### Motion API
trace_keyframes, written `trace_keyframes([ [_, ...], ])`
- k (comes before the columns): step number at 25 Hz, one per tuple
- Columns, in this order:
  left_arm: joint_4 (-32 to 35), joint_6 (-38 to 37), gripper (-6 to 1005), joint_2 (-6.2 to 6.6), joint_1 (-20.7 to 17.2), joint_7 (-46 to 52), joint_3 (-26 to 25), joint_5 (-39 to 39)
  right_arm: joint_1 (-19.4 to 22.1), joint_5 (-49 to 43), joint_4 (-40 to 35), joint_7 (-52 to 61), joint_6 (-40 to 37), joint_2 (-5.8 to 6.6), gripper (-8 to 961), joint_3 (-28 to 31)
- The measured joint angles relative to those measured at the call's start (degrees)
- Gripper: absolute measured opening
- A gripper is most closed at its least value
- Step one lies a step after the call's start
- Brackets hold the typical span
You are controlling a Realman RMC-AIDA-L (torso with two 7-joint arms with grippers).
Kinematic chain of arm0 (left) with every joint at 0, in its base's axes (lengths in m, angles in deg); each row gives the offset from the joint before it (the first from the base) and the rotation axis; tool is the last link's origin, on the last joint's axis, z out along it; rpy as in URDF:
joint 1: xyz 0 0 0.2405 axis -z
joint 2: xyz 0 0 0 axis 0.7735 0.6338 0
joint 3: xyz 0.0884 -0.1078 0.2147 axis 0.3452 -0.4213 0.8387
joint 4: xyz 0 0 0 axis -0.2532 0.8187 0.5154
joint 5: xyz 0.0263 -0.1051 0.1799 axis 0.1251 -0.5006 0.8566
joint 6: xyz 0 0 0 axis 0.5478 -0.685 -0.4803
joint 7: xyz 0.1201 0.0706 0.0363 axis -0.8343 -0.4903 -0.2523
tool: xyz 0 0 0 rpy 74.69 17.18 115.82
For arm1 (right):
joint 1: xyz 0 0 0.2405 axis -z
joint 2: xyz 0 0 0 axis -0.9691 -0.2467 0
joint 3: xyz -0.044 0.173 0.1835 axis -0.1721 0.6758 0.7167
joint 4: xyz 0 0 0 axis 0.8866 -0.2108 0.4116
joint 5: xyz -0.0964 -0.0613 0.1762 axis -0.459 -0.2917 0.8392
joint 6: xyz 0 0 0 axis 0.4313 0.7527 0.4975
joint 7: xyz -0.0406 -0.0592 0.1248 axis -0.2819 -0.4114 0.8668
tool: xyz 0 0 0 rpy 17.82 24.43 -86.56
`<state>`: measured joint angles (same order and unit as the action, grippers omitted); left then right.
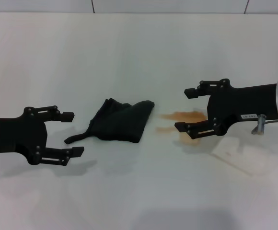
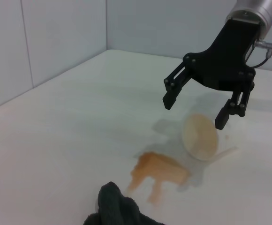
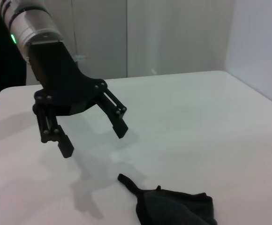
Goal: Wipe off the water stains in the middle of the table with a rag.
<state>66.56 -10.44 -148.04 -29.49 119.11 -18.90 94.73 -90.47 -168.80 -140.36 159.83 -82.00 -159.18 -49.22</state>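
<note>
The black rag point(image 1: 122, 122) lies rumpled on the white table point(image 1: 139, 52), its thin tail pointing towards my left gripper. The orange-brown water stains point(image 1: 184, 116) spread just right of the rag. My left gripper point(image 1: 73, 133) is open and empty, a short way left of the rag. My right gripper point(image 1: 184, 109) is open and empty, hovering over the right part of the stains. The left wrist view shows the stains point(image 2: 157, 171) with two streaks, a corner of the rag point(image 2: 119, 208) and the right gripper point(image 2: 194, 111). The right wrist view shows the rag point(image 3: 173, 208) and the left gripper point(image 3: 93, 140).
A translucent whitish cup point(image 1: 232, 154) lies on its side under the right gripper, its mouth towards the stains; it also shows in the left wrist view point(image 2: 200, 137). A pale wall point(image 1: 139, 5) runs behind the table's far edge.
</note>
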Motion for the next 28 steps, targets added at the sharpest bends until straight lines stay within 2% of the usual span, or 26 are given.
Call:
trace_keyframes([
  [28,0.0,0.6,883,-0.10,-0.3,-1.0,-0.2,0.0,0.8,2.3,1.7,-1.8,-1.3,0.00,839,1.0],
])
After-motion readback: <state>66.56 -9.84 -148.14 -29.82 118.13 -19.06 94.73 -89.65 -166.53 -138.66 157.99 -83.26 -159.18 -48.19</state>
